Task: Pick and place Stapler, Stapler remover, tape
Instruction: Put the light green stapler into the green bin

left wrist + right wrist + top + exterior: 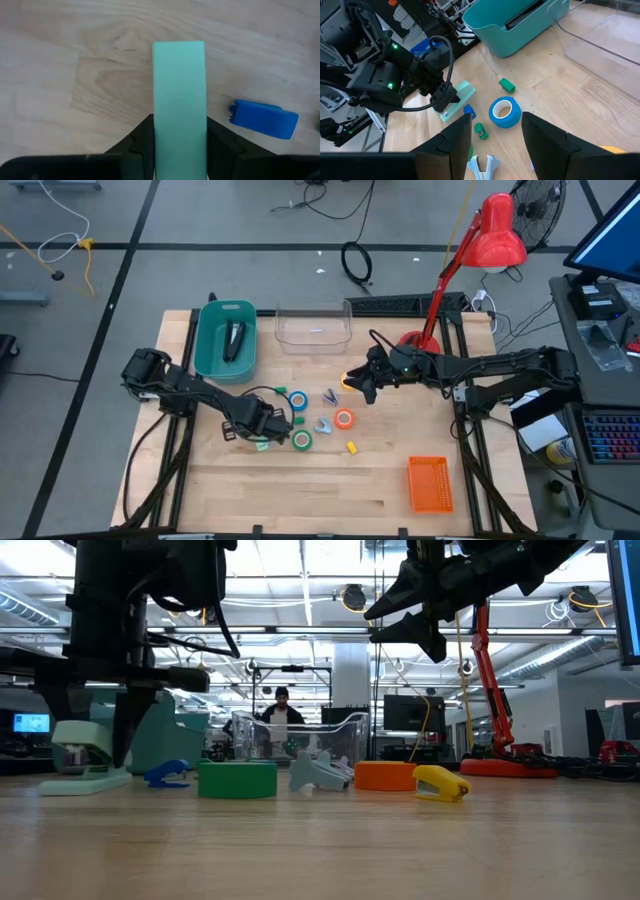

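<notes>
Two arms over a pale wood-grain table (200,480). The left gripper (179,131) is low at the table, its dark fingers (142,137) pressed flat on both sides of the mint stapler (179,95). The stapler is a matte plastic, blocky bar with straight edges, lying on the wood. Its long axis runs straight out from between the fingers, with the squared-off end pointing away from the gripper.

Just beside that gripper is a blue mini stapler (264,118), rounded glossy plastic, apart from the stapler. A bit further out is a green tape roll (237,778), a flat ring lying on its side. Next come a grey clawed staple remover (320,772), an orange tape roll (385,775) and a blue tape roll (504,112) with a pale core.

The right gripper (358,385) hangs above the table past the rolls, jaws part open, nothing in them. Beyond the left gripper, a teal tub (212,350) holds a black stapler (234,340). A clear bin (313,330) sits beside the tub.
</notes>
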